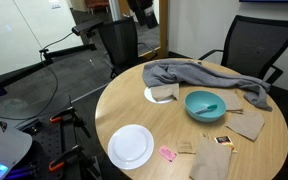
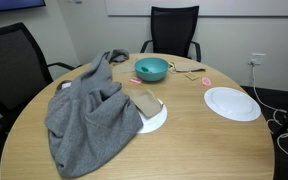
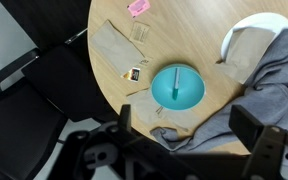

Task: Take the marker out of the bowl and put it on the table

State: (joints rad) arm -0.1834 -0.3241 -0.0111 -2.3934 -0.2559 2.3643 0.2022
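The teal-blue bowl (image 3: 177, 86) stands on the round light wood table (image 3: 109, 85), near its edge. It shows in both exterior views (image 1: 205, 105) (image 2: 151, 69). The thin greenish marker (image 3: 174, 82) lies inside the bowl, and it also shows in an exterior view (image 1: 210, 108). My gripper (image 3: 187, 130) is open and empty. It hangs high above the table, with the bowl just beyond its fingertips in the wrist view.
A grey cloth (image 1: 206, 78) (image 2: 89, 112) lies crumpled beside the bowl. A white plate (image 1: 131, 147) (image 2: 232, 103) and a small pink item (image 1: 167, 153) (image 3: 137, 7) lie on the table. Brown paper napkins (image 3: 119, 45) lie near the bowl. Black office chairs (image 2: 174, 28) ring the table.
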